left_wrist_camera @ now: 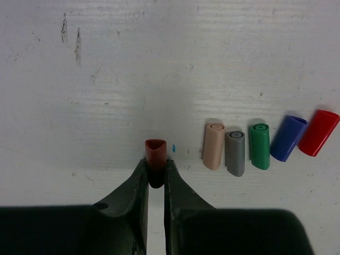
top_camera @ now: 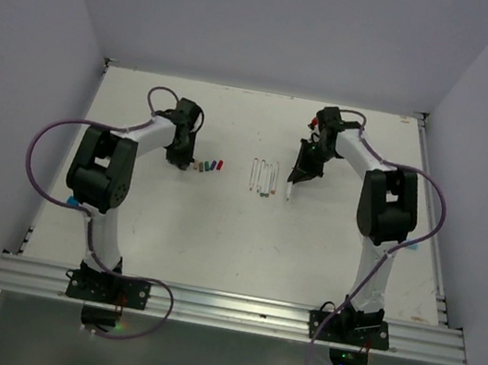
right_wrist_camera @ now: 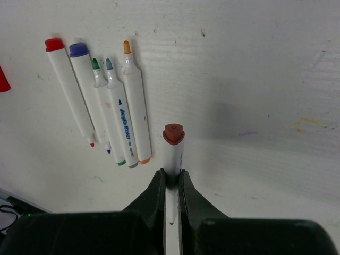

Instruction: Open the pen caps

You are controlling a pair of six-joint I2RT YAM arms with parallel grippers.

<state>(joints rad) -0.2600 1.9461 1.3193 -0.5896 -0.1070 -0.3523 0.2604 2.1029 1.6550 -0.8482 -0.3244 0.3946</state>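
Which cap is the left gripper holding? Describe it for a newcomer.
On the white table's left side, find the row of loose caps. The brown cap sits just off that row's peach end, the only one pinched in the left gripper.

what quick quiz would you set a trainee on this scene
1. True or false: the left tool grips a brown cap.
2. How many caps make up the row of loose caps beside it?
3. The right tool holds: A) a pen B) a cap C) nothing

Key: 1 true; 2 five; 3 A
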